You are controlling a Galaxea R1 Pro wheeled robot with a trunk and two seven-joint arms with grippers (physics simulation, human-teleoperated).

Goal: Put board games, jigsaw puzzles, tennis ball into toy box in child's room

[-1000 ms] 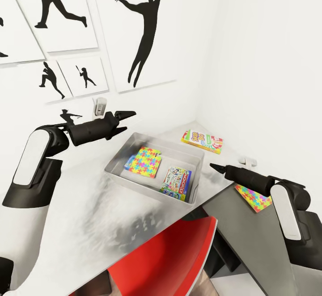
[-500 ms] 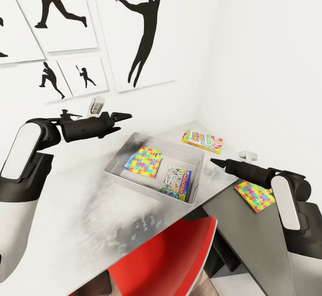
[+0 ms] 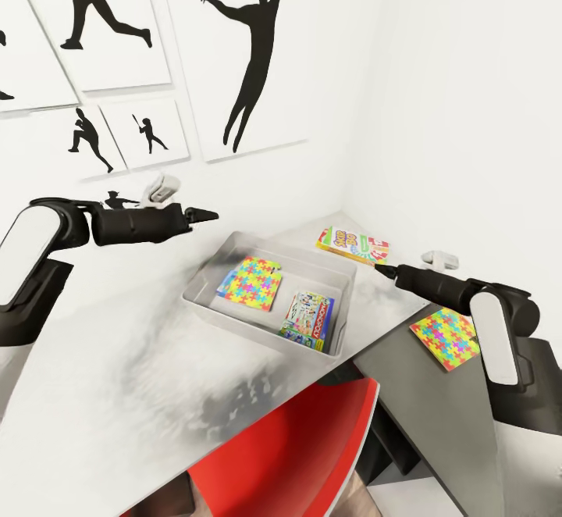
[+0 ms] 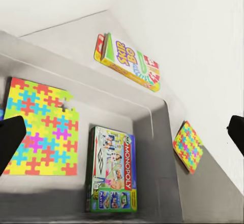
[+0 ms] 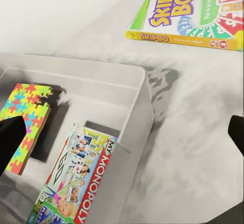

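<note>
Head view: your right tool [image 3: 380, 268], tips spread, sits near the white-and-green Skip-Bo game box [image 3: 353, 246] at twelve o'clock; approach its edge squarely.

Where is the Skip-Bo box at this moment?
In the head view, the Skip-Bo box lies flat on the light table near the wall corner, outside the toy box, just beyond the right gripper.

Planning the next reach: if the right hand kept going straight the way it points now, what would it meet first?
Probably the toy box's right rim: the right hand points toward it, though depth is unclear.
</note>
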